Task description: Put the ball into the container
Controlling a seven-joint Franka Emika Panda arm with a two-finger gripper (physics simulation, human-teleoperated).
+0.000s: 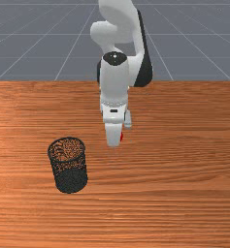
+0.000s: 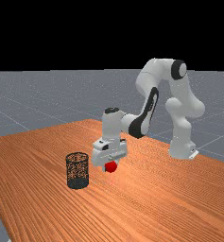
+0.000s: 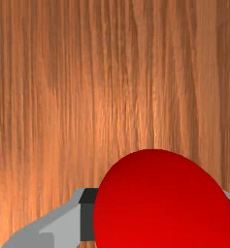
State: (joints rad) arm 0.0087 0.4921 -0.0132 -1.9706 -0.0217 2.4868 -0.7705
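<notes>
Table (image 1: 184,169): wood by its look, long streaky grain, surface smooth with a low varnish-like sheen, pale bright patches in the far and wrist views. Container (image 1: 71,181): wall of fine black mesh, reads as metal wire, rough and netted in texture, dull rather than glossy; rim (image 2: 77,154) dark and matt. Ball (image 3: 160,203): smooth, evenly coloured, satin to matt, shading soft; rubber or plastic, cannot tell which. Arm (image 2: 182,134): smooth white shell, plastic-looking, faint sheen; black sections smooth too. Gripper (image 2: 110,166): grey finger (image 3: 65,225) smooth, metal-like, fairly matt; dark pad (image 3: 87,221) flat and dull. Floor (image 1: 199,48): matt grey
</notes>
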